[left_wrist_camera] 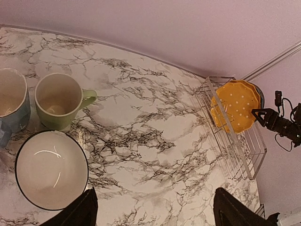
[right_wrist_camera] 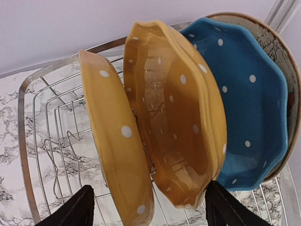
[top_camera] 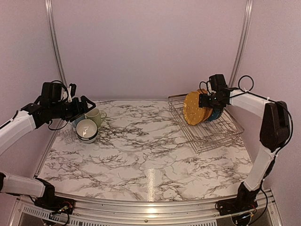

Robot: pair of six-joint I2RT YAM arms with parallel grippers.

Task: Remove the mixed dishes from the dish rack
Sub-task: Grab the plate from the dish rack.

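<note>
The four plates that remain in the dish rack (top_camera: 217,134) stand on edge at the far right of the bench (top_camera: 150,155), and the right hand (top_camera: 205,100) is the one that is close to them; the left hand (top_camera: 84,106) is well apart, at the far left of the bench. The plates are packed face to face in one row; seen from the right wrist, the order is the front yellow plate (right_wrist_camera: 115,141), then the second yellow plate (right_wrist_camera: 178,117), then the blue plate (right_wrist_camera: 249,103), and last the cream plate (right_wrist_camera: 282,61), which is mostly hidden behind the blue one.

The rims run from the top to the bottom of the wrist view, and the two fingers of the right hand stand to the left and the right of them; so the closing line goes across the thickness of the plates, which I judge to be the correct direction for a pinch on a rim. The right hand is wide apart and has hold of nothing; both yellow plates lie in front of the gap. I think it must narrow on one rim only, most likely the front one, otherwise two plates could come up together.

The left hand is also spread wide and empty; it hangs above the white bowl (left_wrist_camera: 51,169), the pale-green mug (left_wrist_camera: 59,99) and the light-blue mug (left_wrist_camera: 11,103), which are already on the bench outside the rack, close beside each other.
</note>
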